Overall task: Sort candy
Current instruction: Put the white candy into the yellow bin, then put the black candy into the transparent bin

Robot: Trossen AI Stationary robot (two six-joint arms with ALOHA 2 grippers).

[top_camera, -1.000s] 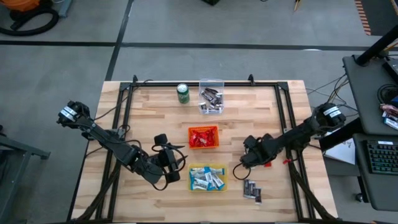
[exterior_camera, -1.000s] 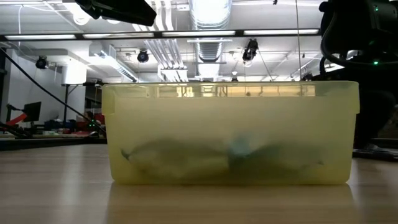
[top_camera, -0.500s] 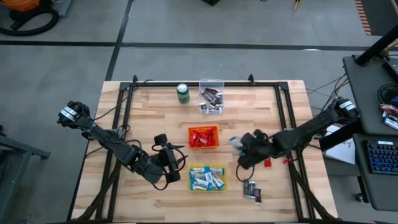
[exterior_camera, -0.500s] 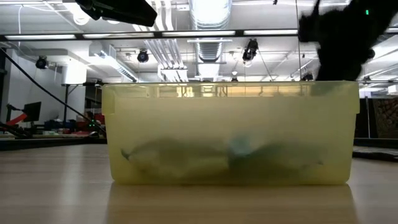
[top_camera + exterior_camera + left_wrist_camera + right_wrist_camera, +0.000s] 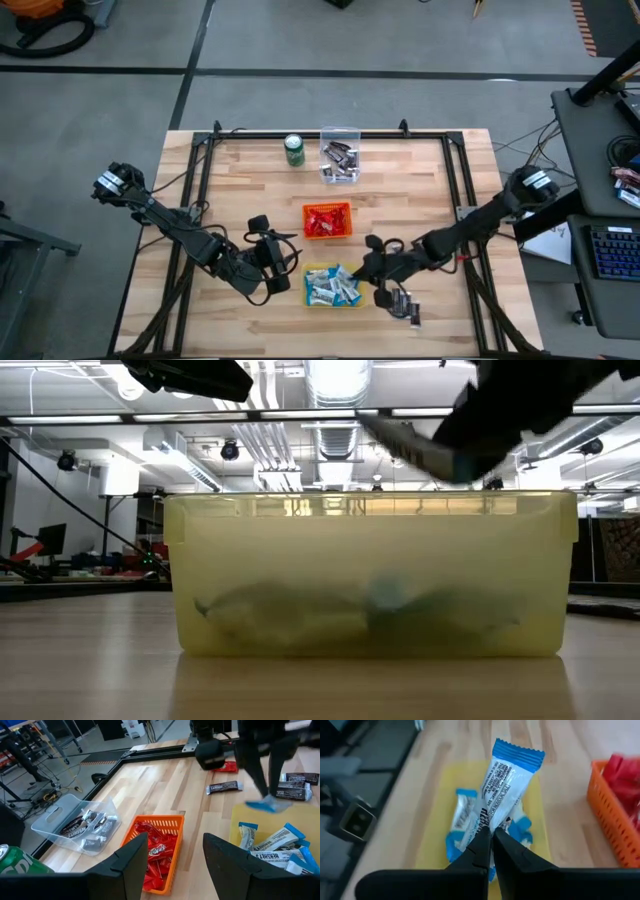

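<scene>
Right hand (image 5: 492, 836) pinches blue-and-white candy bar (image 5: 506, 785) | yellow bin (image 5: 440, 810) directly below | lower, release inside walls | left hand (image 5: 175, 865) open, idle beside bin

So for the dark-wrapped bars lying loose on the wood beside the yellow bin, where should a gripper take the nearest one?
Probably across its narrow middle, coming straight down. The dark bars lie flat on the table, long and thin, so fingers can straddle the short width. The yellow bin stands to one side, and the right gripper, shut on a blue-and-white bar, hangs over it.
</scene>
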